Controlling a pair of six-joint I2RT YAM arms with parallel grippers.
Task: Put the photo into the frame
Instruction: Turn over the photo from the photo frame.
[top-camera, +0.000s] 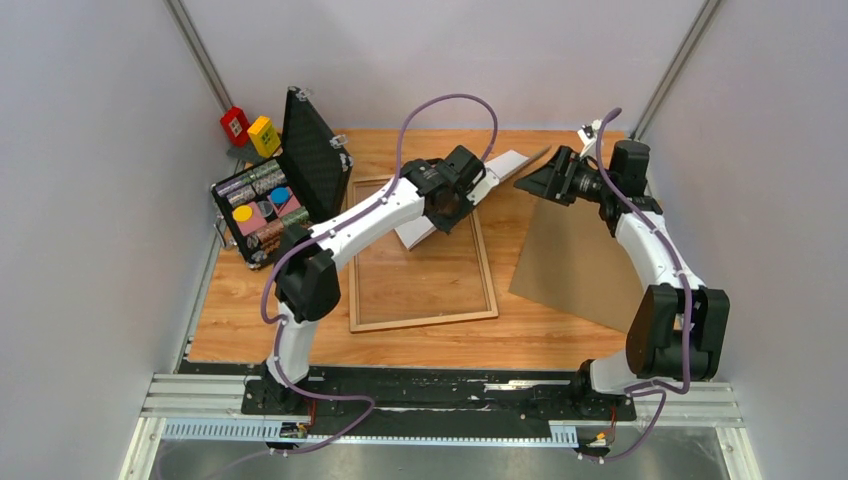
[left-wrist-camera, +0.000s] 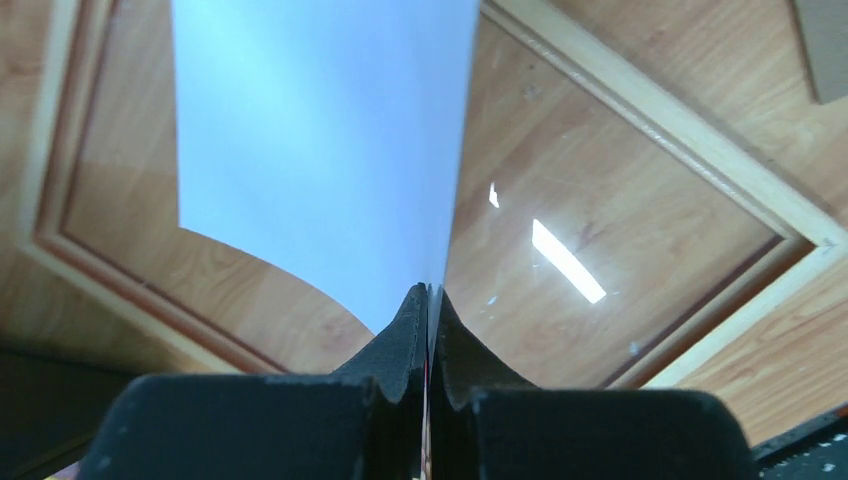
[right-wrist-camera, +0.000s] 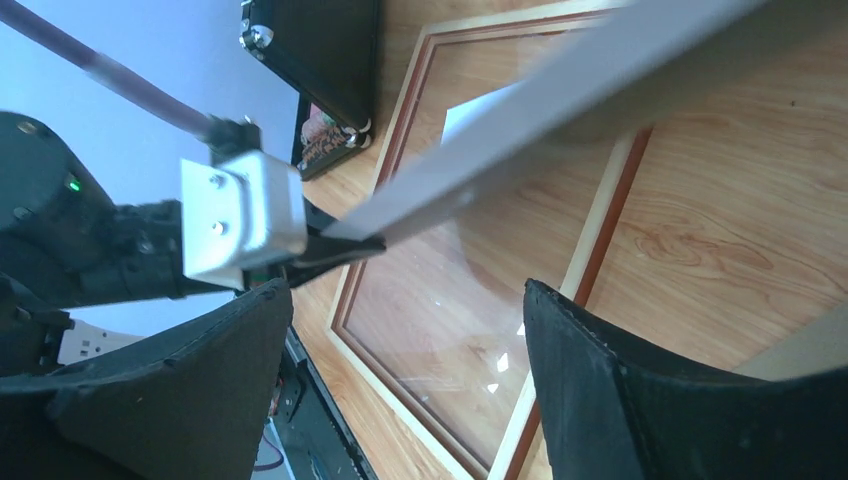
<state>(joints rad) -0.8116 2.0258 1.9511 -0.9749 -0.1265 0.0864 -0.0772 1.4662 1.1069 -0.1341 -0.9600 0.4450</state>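
While left tool (left-wrist-camera: 428, 300) clamps photo (left-wrist-camera: 320, 150), photo slanting above frame (left-wrist-camera: 660, 115), far end

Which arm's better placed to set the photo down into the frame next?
Left, probably. The left tool is shut on the photo, and the sheet hangs right over the frame. The right tool is open, gripping nothing, off beside the frame's far right corner.
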